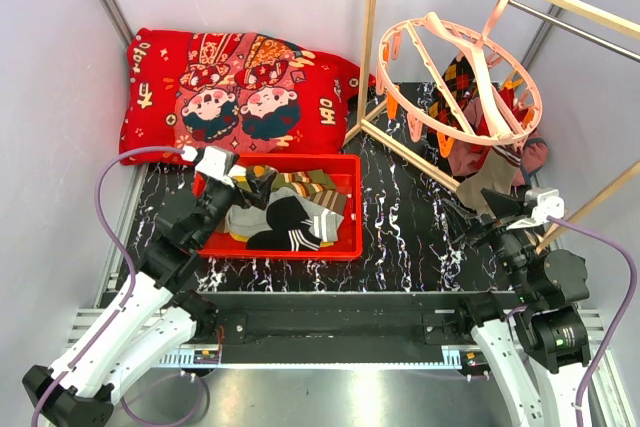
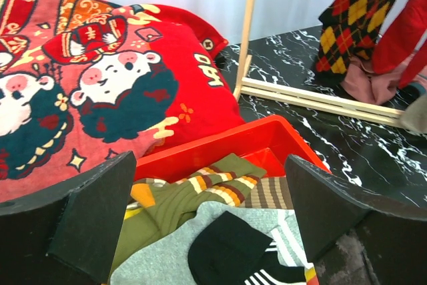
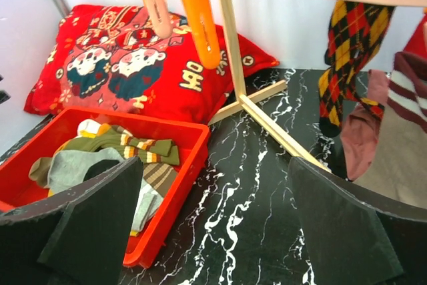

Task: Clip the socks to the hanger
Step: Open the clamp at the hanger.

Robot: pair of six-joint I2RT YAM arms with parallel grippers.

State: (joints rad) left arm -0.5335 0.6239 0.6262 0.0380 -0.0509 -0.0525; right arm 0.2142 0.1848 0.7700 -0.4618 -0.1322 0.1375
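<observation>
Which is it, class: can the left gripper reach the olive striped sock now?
Probably yes: the left gripper hangs open at the red bin; the olive striped sock lies only partly under the grey sock.

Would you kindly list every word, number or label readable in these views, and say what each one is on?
"OKI" (uncertain, stylised and turned): white characters on the red cartoon-print fabric cushion.
Small pale marks at that cushion's left edge: too small to read.
Red plastic tray, socks, pale-pink ring hanger: no text visible.

Spread end effector (image 2: 209, 181) over socks (image 2: 177, 248) in red bin (image 2: 220, 142)
</observation>
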